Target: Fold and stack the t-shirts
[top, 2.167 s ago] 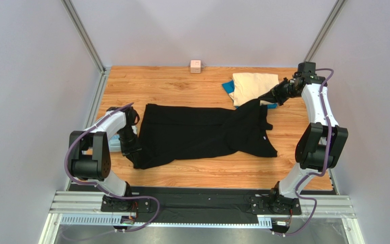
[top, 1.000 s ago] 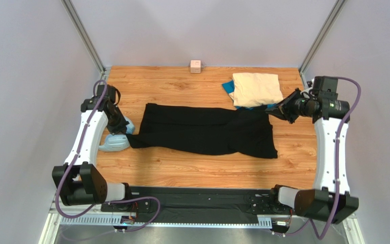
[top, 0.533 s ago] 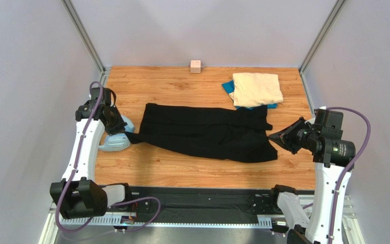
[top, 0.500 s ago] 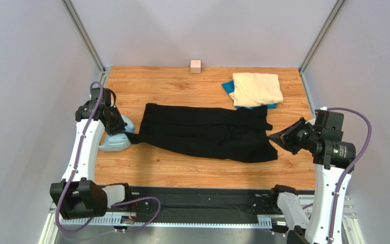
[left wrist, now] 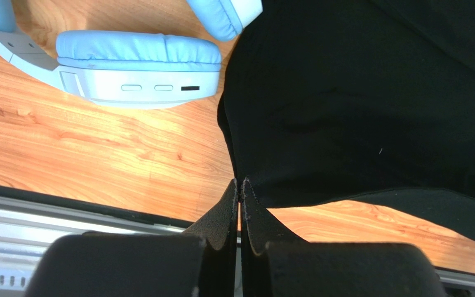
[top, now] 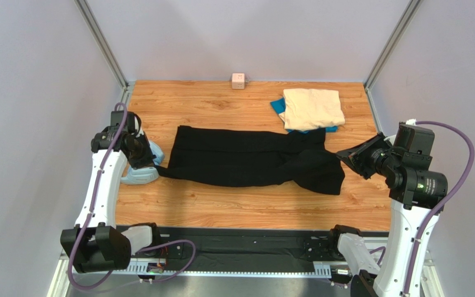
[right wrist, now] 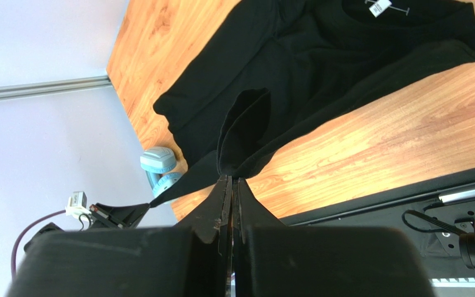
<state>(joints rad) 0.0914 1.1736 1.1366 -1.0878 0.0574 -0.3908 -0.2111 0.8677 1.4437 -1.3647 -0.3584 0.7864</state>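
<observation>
At the desk's left side, left jaws closed, pinching the pointed left end of the large plain black cloth t-shirt (top: pixel 246 164). Right jaws closed too, gripping a raised fold at the same shirt's right end. Shirt lies as a long band across mid-desk, left to right; white neck label (right wrist: pixel 379 7) shows in the right wrist view. Light-blue padded headphones (left wrist: pixel 134 59) lie on the wooden desk (top: pixel 221 207) just beside the shirt's left end. Far right: folded pale cream-beige t-shirt (top: pixel 311 108) on top of a bright blue t-shirt (top: pixel 276 106), just beyond the black one's far edge. Small pink cube (top: pixel 239 80) at the back edge.
</observation>
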